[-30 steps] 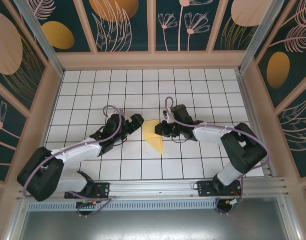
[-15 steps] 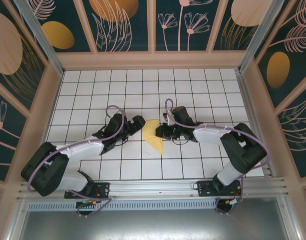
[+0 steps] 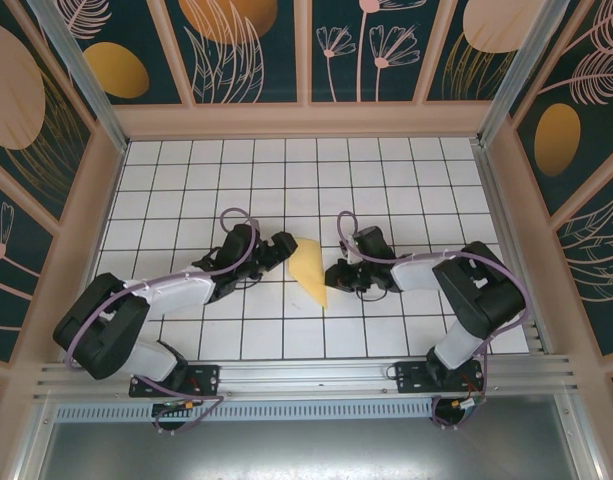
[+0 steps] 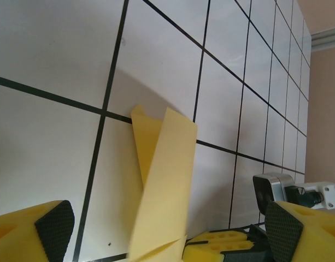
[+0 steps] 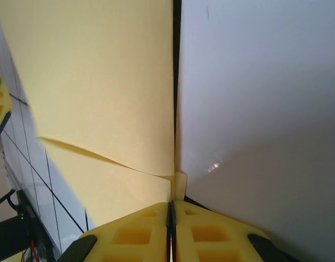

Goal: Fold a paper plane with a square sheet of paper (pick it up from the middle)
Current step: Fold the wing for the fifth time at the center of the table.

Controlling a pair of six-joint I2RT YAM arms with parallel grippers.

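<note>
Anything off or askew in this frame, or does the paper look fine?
The folded yellow paper does not lie flat. In the left wrist view its layers splay apart, lift off the table and cast a shadow. It sits between the open left gripper and the shut right gripper. No tear is visible.

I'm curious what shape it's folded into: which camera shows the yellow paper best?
Top external: the whole yellow paper lies there as a pointed wedge. Left wrist catches its raised folded flaps; right wrist, a cropped close-up.
</note>
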